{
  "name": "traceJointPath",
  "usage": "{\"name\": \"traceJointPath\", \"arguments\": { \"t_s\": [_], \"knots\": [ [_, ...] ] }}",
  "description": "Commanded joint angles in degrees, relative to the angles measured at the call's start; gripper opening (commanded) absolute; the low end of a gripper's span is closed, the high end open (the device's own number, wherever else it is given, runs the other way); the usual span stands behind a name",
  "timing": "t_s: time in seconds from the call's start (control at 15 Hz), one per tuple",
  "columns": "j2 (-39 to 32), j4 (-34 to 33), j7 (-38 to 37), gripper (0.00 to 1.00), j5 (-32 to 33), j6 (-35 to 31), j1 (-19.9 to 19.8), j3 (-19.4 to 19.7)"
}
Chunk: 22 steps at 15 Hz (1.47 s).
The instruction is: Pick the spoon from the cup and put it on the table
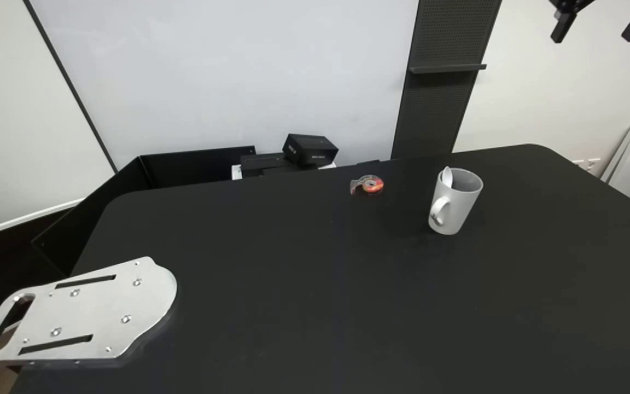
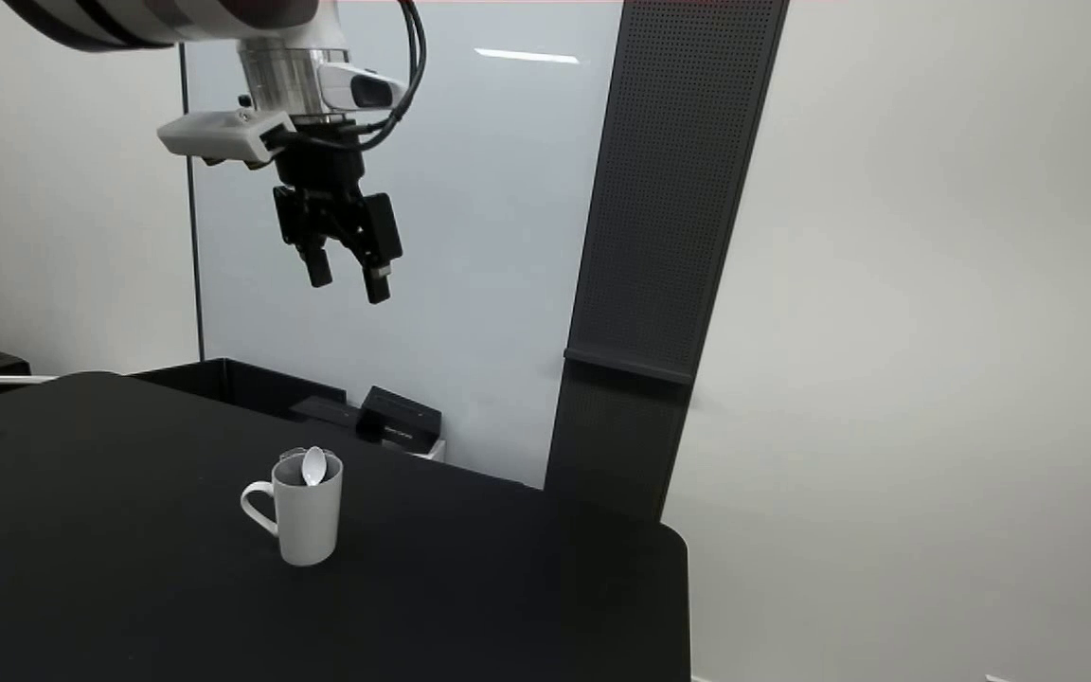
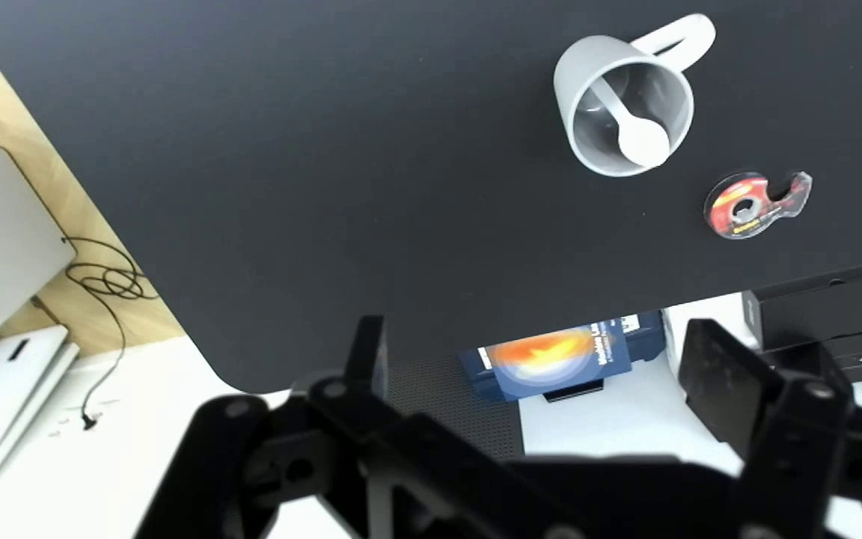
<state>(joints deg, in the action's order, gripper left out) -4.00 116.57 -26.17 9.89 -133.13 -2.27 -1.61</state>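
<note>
Gripper (image 2: 348, 281) jaws spread wide, held well above the cup (image 1: 456, 205), spoon (image 3: 640, 139) propped bowl-up inside, cup stood on the table (image 1: 304, 284), tape (image 3: 762, 208) laid nearby, print on tape, blue box (image 3: 558, 359) and black box (image 1: 310, 150) too blurred to be read.

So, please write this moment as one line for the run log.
gripper: open, empty, clear of cup | spoon: in cup, bowl end up | cup: upright on table | pick: not yet done
</note>
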Motion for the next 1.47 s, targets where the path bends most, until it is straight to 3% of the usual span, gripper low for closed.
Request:
{"name": "traceJointPath", "arguments": {
  "t_s": [0.0,0.8,1.07,1.4],
  "knots": [
    [-5.99,-7.9,-11.04,1.0,0.21,4.58,2.04,1.67],
    [-21.61,-27.82,-39.33,1.0,-6.51,20.99,7.39,4.22],
    [-26.68,-32.98,-42.58,1.0,-7.71,19.17,8.44,4.08],
    [-31.47,-37.96,-40.51,1.0,-9.81,17.0,8.34,3.41]
  ]
}}
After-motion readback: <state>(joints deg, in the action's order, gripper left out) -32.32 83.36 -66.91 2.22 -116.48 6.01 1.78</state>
